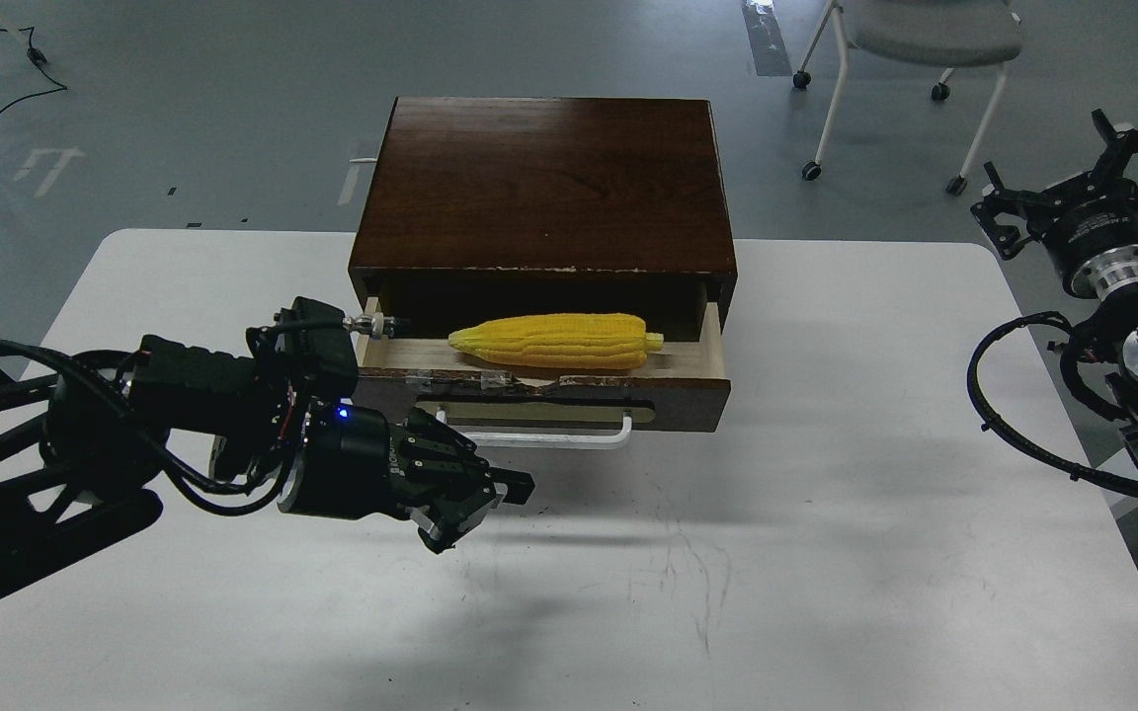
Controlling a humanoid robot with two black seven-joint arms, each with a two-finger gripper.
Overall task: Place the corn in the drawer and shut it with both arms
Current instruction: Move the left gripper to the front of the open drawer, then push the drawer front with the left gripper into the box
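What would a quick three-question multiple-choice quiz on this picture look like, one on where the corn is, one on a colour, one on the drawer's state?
1. Where does the corn lie?
A. on the white table
B. inside the drawer
C. on top of the cabinet

2. What colour is the bar handle on the drawer?
A. white
B. red
C. black

3. What state is the drawer in?
A. shut flush
B. taken out of the cabinet
C. pulled partly open

Answers:
1 B, the cob rests on the pale wood floor behind the drawer front.
2 A, the bar shows white against the dark front.
3 C, the front stands out from the cabinet with the inside showing.
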